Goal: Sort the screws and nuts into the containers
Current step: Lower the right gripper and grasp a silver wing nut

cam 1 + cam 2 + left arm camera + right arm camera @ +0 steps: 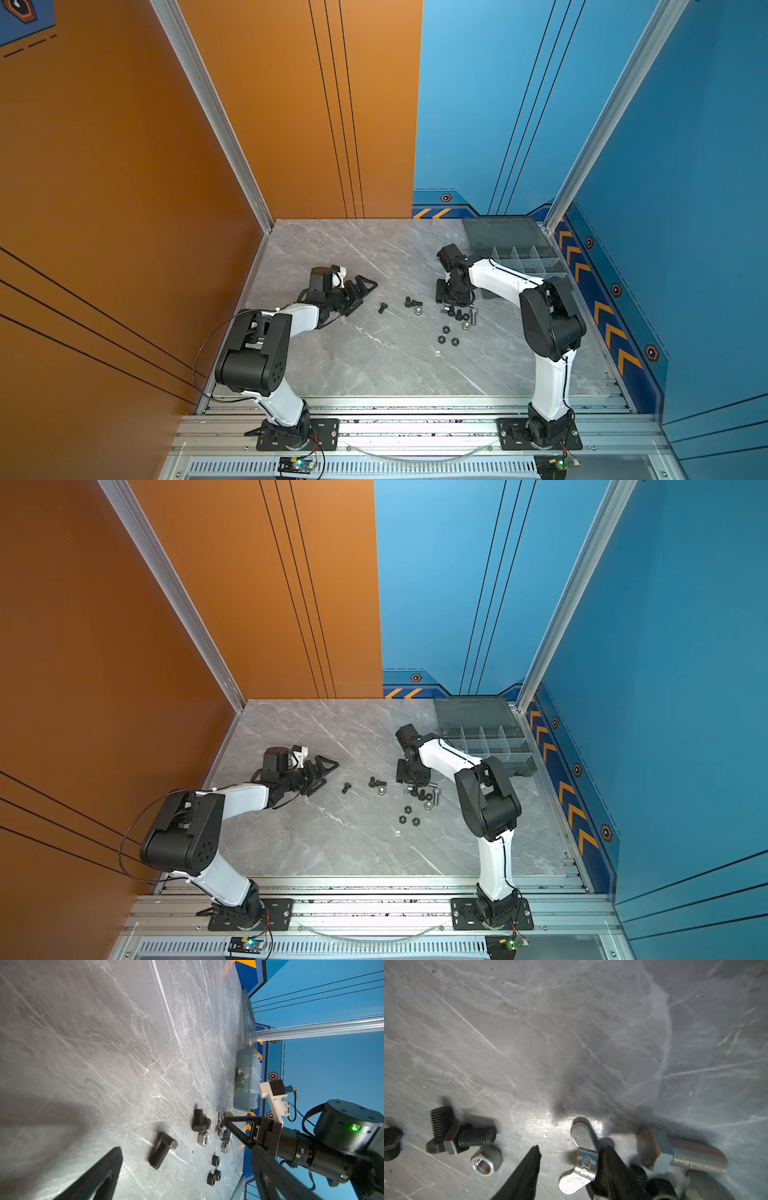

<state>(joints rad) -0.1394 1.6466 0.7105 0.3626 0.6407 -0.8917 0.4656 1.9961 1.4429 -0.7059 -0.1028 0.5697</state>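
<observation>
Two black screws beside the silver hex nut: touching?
Touching. Right wrist view: the black screw and the second black screw overlap at their heads, no gap.

The table point(571, 1022) is grey veined white, the screws point(475, 1138) matte black, the wing nut point(582, 1155) shiny silver

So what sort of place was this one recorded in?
Most likely a purpose-built robot test booth, not a real workshop: left arm and right arm bolted to an aluminium rail, orange wall panel and blue wall panel in metal framing, and a marble-look tabletop with an organizer box.
</observation>
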